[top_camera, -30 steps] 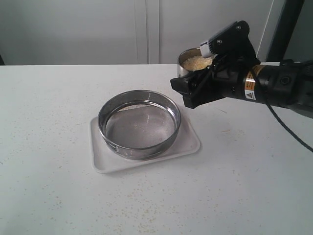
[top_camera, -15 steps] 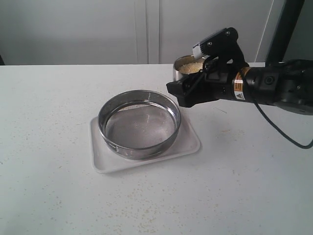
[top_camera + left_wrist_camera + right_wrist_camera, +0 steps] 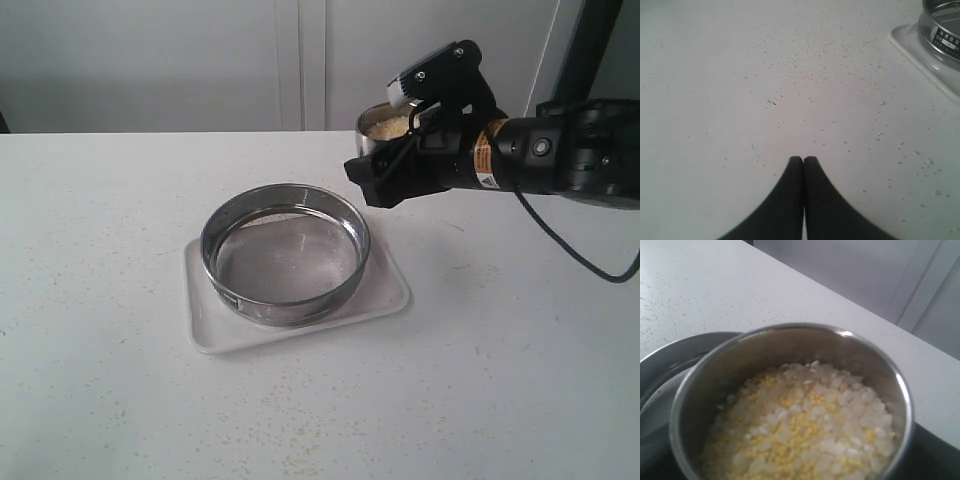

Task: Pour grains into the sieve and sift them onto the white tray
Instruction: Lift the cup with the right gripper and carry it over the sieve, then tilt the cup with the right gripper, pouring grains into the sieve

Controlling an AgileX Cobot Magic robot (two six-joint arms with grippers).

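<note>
The sieve (image 3: 285, 255), a wide steel ring with a mesh bottom, stands on the white tray (image 3: 386, 295) in the middle of the table. My right gripper (image 3: 385, 170) hovers just behind and to the right of the sieve, shut on a small steel cup (image 3: 372, 140). The cup is roughly upright and filled with yellow and whitish grains (image 3: 390, 125). In the right wrist view the grains (image 3: 800, 425) fill the cup (image 3: 790, 340), with the sieve's rim (image 3: 670, 360) to the left of it. My left gripper (image 3: 803, 159) is shut and empty over bare table, with the sieve (image 3: 942, 35) and tray (image 3: 920, 55) off to one side.
Stray granules (image 3: 840, 50) are scattered over the white table around the tray. A pale cabinet wall (image 3: 300, 60) runs behind the table. A dark post (image 3: 585, 50) stands at the back right, and the right arm's cable (image 3: 590, 265) hangs over the table.
The right arm has shifted slightly left toward the sieve's far side, carrying the cup with it. The sieve, tray and left gripper have not moved.
</note>
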